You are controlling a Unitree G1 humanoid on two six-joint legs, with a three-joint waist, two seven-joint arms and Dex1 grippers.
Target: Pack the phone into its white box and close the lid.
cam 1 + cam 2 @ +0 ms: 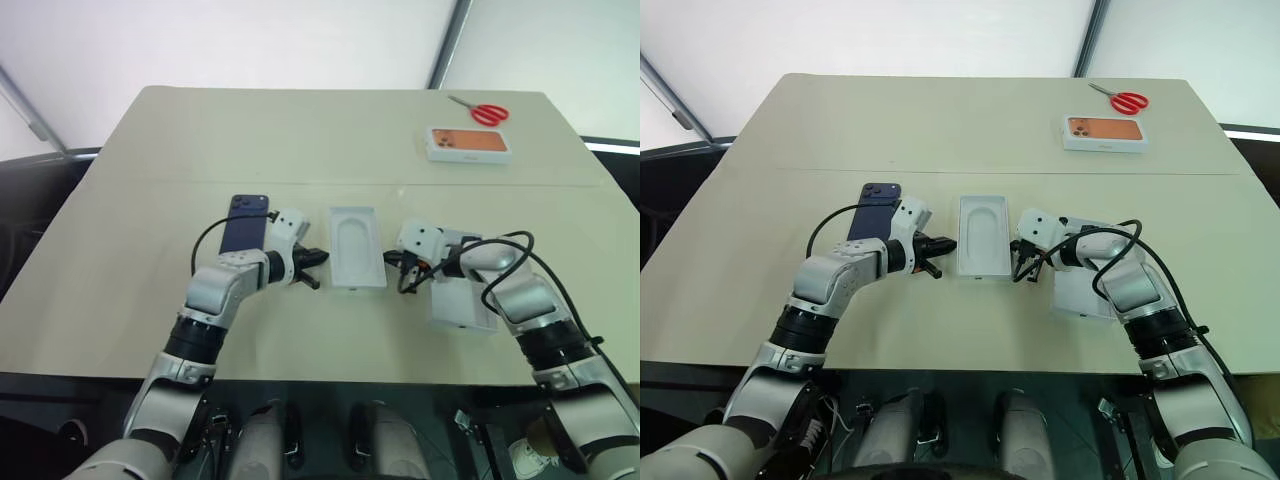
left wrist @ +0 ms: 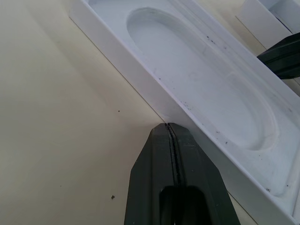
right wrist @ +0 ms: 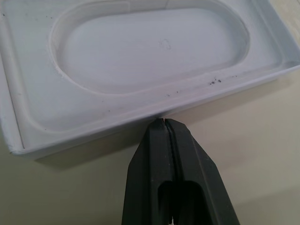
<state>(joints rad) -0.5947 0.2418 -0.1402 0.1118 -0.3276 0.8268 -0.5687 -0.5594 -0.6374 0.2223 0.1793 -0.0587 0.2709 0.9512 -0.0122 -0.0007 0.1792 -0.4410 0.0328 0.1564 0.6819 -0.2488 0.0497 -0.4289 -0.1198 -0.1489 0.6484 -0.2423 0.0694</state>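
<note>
The dark navy phone [image 1: 245, 222] lies flat on the table, just behind my left wrist. A white tray-shaped insert with an oval recess [image 1: 357, 247] lies at the middle. My left gripper [image 1: 312, 268] is shut and empty, its tip [image 2: 168, 125] against the insert's left long side. Shut and empty too, my right gripper [image 1: 402, 276] has its tip [image 3: 163, 121] at the opposite long side. A white rectangular box part [image 1: 458, 306] lies partly under my right forearm. I cannot tell whether it is the white box or the lid.
A white box with an orange phone picture [image 1: 468, 144] sits at the back right, with red-handled scissors [image 1: 488, 112] just behind it. The beige table [image 1: 130, 290] has bare room on the left and in front of the insert. Black cables loop off both wrists.
</note>
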